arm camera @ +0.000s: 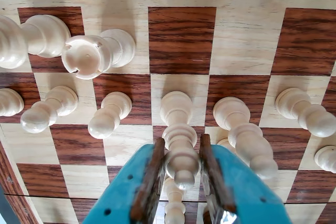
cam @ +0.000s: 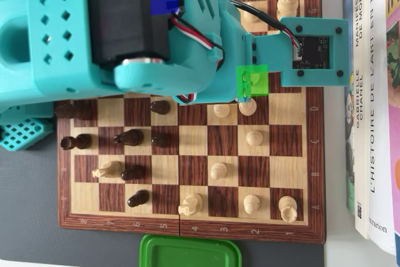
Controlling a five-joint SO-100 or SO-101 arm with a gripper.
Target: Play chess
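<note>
In the wrist view the teal claw (arm camera: 181, 174) pinches a tall white chess piece (arm camera: 180, 145) between its two fingers (arm camera: 152, 177), near the bottom middle of the chessboard (arm camera: 181, 38). White pawns (arm camera: 109, 114) stand to its left and right. In the overhead view the arm (cam: 125, 29) covers the board's far half.

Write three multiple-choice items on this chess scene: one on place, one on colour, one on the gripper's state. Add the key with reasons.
1. Where is the green lid in the overhead view?
A. below the chessboard
B. above it
C. on it

2. What colour is the chess piece between the gripper's fingers?
A. black
B. cream
C. red

3. How is the gripper set?
A. wide open, empty
B. out of view
C. around the piece

Key: 1 A, it lies past the board's lower edge; 2 B, pale wood; 3 C, fingers flank its stem in the wrist view.
</note>
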